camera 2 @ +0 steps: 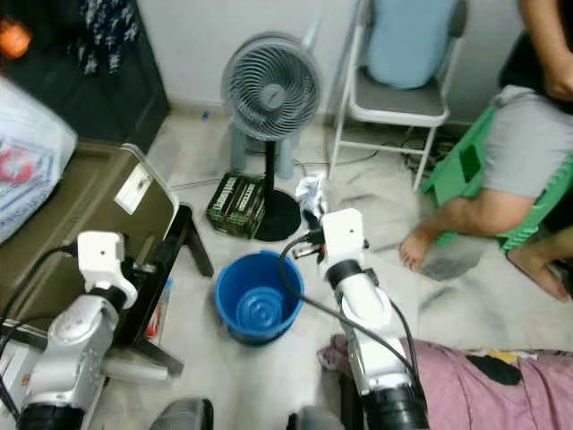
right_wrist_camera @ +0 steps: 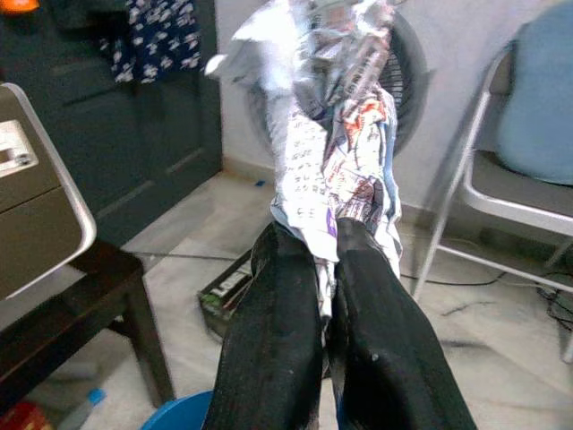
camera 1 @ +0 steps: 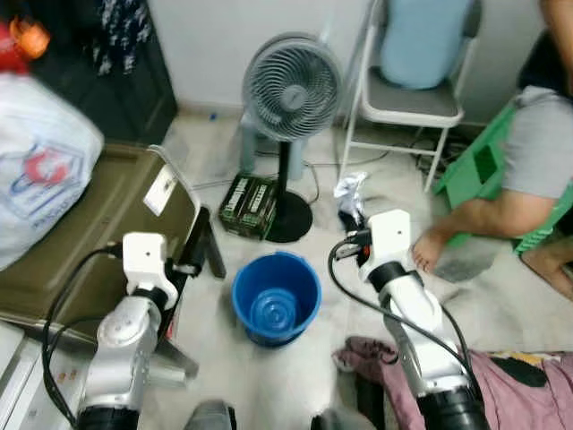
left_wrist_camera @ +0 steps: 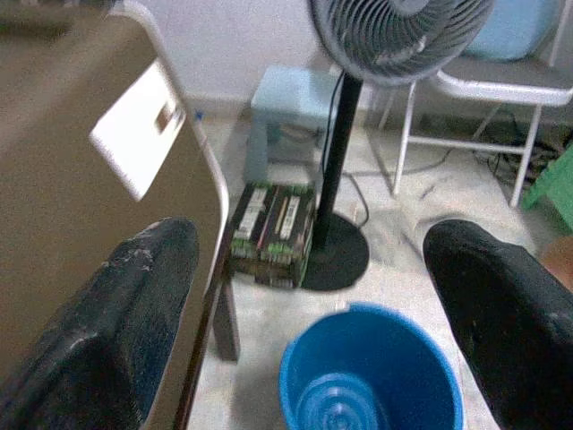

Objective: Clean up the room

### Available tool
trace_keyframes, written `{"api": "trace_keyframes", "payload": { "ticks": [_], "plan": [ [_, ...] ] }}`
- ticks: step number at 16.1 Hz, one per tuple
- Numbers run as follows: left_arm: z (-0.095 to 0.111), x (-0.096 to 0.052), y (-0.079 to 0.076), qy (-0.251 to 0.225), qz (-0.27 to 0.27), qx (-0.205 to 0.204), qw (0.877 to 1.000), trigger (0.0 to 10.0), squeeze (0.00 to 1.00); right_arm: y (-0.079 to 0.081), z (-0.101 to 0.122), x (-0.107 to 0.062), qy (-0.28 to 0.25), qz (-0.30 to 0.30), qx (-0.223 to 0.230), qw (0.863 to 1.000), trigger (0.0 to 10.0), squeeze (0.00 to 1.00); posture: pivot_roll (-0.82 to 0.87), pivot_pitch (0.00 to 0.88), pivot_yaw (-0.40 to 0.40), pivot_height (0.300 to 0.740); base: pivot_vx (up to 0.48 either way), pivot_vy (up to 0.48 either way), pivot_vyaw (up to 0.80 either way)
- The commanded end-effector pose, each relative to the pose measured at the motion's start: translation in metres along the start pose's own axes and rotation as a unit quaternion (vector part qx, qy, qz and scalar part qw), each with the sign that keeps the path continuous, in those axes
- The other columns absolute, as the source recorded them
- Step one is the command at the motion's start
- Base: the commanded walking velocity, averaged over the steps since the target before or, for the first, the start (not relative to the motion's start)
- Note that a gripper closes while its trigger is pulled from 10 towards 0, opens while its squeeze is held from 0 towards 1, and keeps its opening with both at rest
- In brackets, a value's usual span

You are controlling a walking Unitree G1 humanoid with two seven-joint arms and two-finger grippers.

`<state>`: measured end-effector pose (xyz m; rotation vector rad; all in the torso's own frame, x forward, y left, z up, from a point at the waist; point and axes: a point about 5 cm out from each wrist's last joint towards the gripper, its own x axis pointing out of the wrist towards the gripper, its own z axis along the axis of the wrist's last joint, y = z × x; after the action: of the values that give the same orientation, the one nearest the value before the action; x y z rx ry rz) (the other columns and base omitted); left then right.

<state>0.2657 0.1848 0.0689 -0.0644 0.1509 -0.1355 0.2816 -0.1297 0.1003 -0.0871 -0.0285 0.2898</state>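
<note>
My right gripper (camera 1: 351, 215) is shut on a crumpled printed wrapper (right_wrist_camera: 329, 125) and holds it upright, just to the right of and above the blue bucket (camera 1: 276, 300). The wrapper (camera 1: 350, 191) sticks up from the black fingers (right_wrist_camera: 277, 331). The bucket stands on the floor between my two arms, with only a ridged bottom showing inside. My left gripper (left_wrist_camera: 313, 242) is open with nothing between its fingers (left_wrist_camera: 116, 313). It hovers beside the olive table's edge (camera 1: 183, 210), to the left of the bucket (left_wrist_camera: 372, 372).
A standing fan (camera 1: 291, 90) and a green box (camera 1: 248, 204) are behind the bucket. A folding chair (camera 1: 407, 103) stands at the back right. A seated person (camera 1: 537, 148) with a bare foot (camera 1: 428, 249) is on the right. Pink cloth (camera 1: 510, 385) lies near my right arm. A white bag (camera 1: 40, 166) rests on the table.
</note>
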Motion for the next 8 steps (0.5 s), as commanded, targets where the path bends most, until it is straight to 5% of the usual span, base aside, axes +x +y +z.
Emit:
{"api": "trace_keyframes", "payload": {
  "ticks": [1, 6, 8],
  "plan": [
    [-0.0004, 0.0007, -0.0076, -0.001, -0.009, -0.003, 1.0, 10.0, 0.0, -0.0081, -0.0016, -0.0035, 0.004, -0.012, -0.005, 1.0, 10.0, 0.0, -0.02, 0.103, -0.029, 0.74, 0.0, 0.0, 0.0],
    [-0.0003, 0.0019, -0.0079, -0.001, -0.01, -0.004, 1.0, 10.0, 0.0, -0.0069, -0.0006, -0.0008, 0.002, -0.007, -0.006, 1.0, 10.0, 0.0, -0.02, 0.1, -0.03, 0.74, 0.05, 0.0, 0.0],
    [0.0004, 0.0024, -0.008, -0.001, -0.011, -0.003, 1.0, 10.0, 0.0, -0.005, 0.0004, 0.0001, -0.001, -0.002, -0.009, 1.0, 10.0, 0.0, -0.02, 0.113, -0.031, 0.74, 0.257, 0.0, 0.73]
  ]
}}
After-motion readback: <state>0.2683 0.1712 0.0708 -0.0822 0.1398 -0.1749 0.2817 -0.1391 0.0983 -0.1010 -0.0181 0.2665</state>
